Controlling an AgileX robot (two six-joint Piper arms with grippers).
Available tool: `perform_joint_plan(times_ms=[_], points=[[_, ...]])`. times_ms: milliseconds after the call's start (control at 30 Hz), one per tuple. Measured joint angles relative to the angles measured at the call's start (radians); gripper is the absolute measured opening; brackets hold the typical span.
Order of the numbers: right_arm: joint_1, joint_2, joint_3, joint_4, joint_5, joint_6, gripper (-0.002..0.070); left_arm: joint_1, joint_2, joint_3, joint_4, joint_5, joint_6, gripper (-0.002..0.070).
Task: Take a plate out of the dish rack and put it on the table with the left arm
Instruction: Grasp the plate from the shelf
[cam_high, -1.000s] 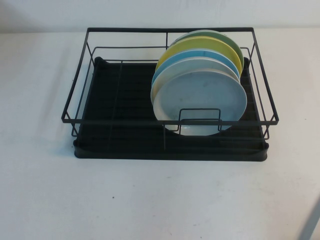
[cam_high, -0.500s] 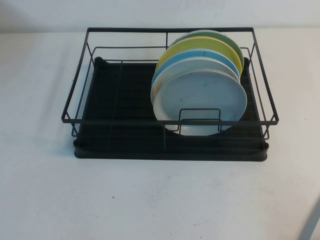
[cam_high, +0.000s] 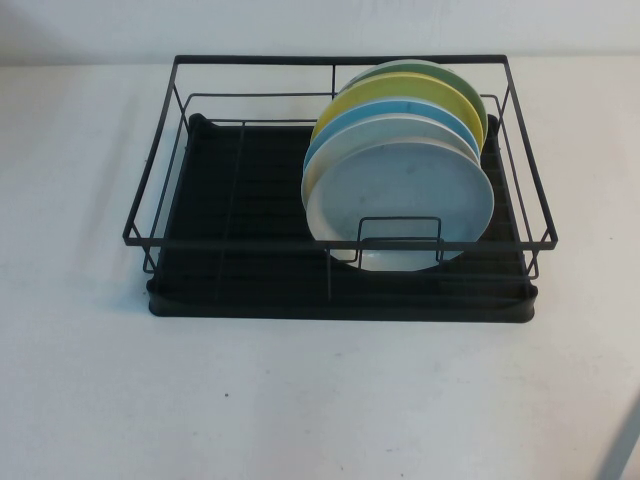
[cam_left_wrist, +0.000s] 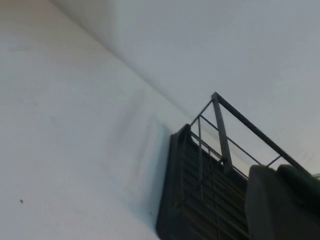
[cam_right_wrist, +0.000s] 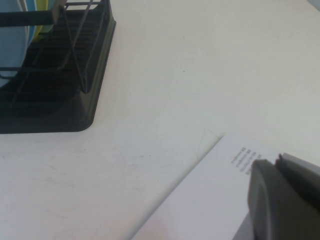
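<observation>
Plate (cam_high: 400, 205), pale grey-blue w/ lighter rim, stands on edge at front of a stack of plates in the dish rack (cam_high: 340, 150), right half of rack, leaning back on a whiter plate (cam_high: 312, 195). Behind come a brighter blue plate (cam_high: 350, 120), yellow plate (cam_high: 400, 85), green plate (cam_high: 478, 100). Rack sits mid tabletop (cam_high: 300, 400), left half of its black ribbed tray bare.

Left claw (cam_left_wrist: 282, 202): only a dark blurred bit at edge of left wrist view, off the rack's left corner above tabletop; spread or pressed together, can't tell.

Right claw (cam_right_wrist: 280, 205): grey bit at edge of right wrist view, over a white printed sheet (cam_right_wrist: 210, 200) near rack's right corner; can't tell either.
</observation>
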Motion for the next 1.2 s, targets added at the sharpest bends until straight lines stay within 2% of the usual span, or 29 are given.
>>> perform_joint_plan(times_ms=[133, 233, 467, 667, 800, 933, 1067, 1200], points=[[0.000, 0.000, 0.000, 0.000, 0.000, 0.000, -0.0020, 0.000, 0.058, -0.142, -0.014, 0.119, 0.147, -0.0004], [0.000, 0.000, 0.000, 0.000, 0.000, 0.000, -0.0020, 0.000, 0.164, -0.280, -0.076, 0.221, 0.336, -0.0004], [0.000, 0.000, 0.000, 0.000, 0.000, 0.000, -0.0020, 0.000, 0.551, -0.616, -0.364, 0.545, 1.006, -0.0004], [0.000, 0.000, 0.000, 0.000, 0.000, 0.000, -0.0020, 0.000, 0.880, -0.846, -0.706, 0.673, 1.517, -0.0004], [0.000, 0.000, 0.000, 0.000, 0.000, 0.000, -0.0020, 0.000, 1.078, -1.002, -0.911, 0.684, 1.667, -0.0004], [0.000, 0.000, 0.000, 0.000, 0.000, 0.000, -0.0020, -0.043, 1.237, -1.150, -0.984, 0.718, 1.833, 0.0007], [0.000, 0.000, 0.000, 0.000, 0.000, 0.000, -0.0020, -0.143, 1.355, -1.266, -0.993, 0.725, 2.062, 0.0102], [0.000, 0.000, 0.000, 0.000, 0.000, 0.000, -0.0020, -0.263, 1.461, -1.342, -0.998, 0.690, 2.225, 0.0334]])
